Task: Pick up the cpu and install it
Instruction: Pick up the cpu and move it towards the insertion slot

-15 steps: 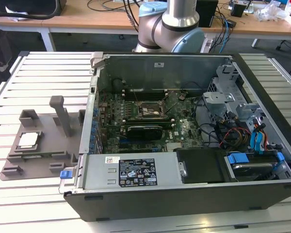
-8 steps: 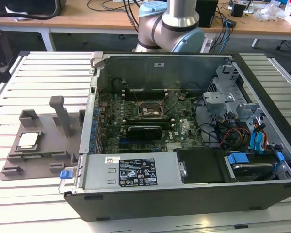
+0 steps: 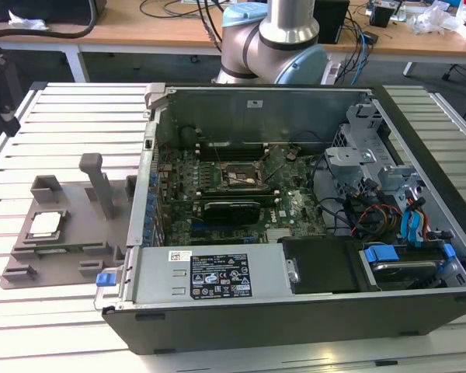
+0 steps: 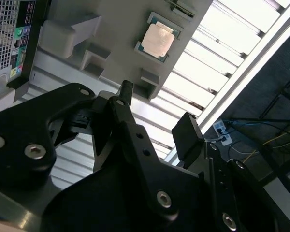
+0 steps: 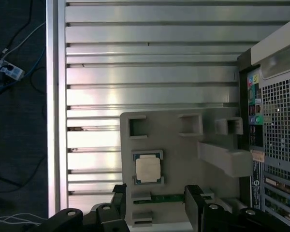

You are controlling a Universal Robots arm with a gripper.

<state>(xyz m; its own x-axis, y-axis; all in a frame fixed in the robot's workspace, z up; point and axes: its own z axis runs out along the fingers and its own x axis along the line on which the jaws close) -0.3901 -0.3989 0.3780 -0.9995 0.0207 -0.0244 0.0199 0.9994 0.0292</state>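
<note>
- On a grey plastic tray (image 3: 78, 233) with upright posts, toward the exterior view's left, lies the cpu (image 3: 45, 224), a small flat square chip with a silvery-white metal top. It sits flat in a shallow square recess of the tray (a thin darker border frames it).
- Tray and open black computer case (image 3: 295, 318) rest side by side on a slatted aluminium table (image 3: 78, 116). The case lies on its side with its green motherboard (image 3: 287, 210) exposed.
- Black-framed square socket (image 3: 239, 177): near the middle of the board, well apart from the chip.
- Grey-and-blue robot arm (image 3: 272, 39): rises behind the case.
- Black two-fingered gripper (image 4: 157, 113): in both wrist views its fingers are partly open with nothing between them. It hangs above the tray, not touching the chip.
- In the first wrist view the cpu (image 5: 148, 168) appears near the gap of the gripper (image 5: 157, 195), with the perforated end of the case alongside the tray (image 5: 174, 145).
</note>
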